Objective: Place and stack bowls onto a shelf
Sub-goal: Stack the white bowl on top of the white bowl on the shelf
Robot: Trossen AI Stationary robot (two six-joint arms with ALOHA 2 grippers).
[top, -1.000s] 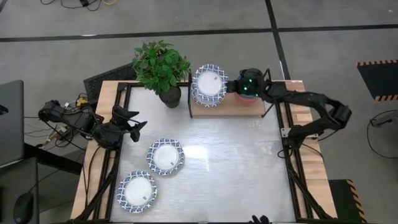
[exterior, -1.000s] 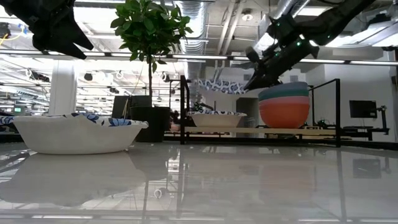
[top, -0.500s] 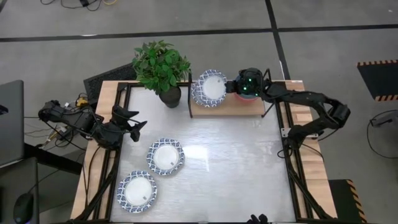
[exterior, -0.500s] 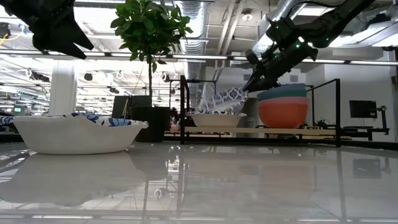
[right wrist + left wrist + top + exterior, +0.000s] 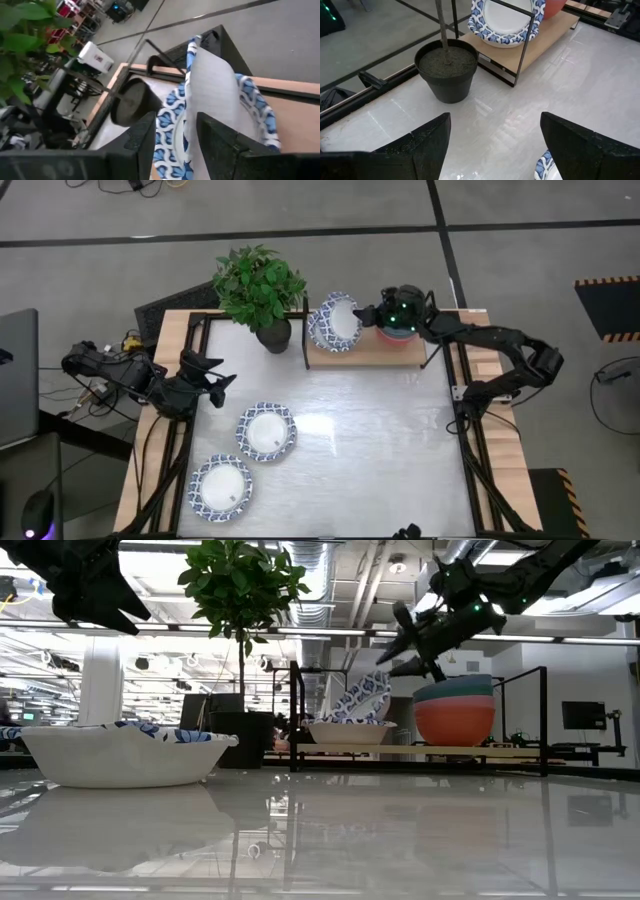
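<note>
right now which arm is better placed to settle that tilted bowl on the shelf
Right. Its gripper is over the shelf, open fingers beside the tilted bowl. The left gripper waits at the table's far left edge.

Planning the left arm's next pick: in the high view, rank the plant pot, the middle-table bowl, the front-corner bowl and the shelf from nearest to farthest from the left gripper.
From the left gripper, at the table's left edge:
1. Middle-table bowl, toward the table's centre.
2. Plant pot, at the back beside the shelf; close to item 1, hard to separate.
3. Front-corner bowl, front left.
4. Shelf, at the back right.
</note>
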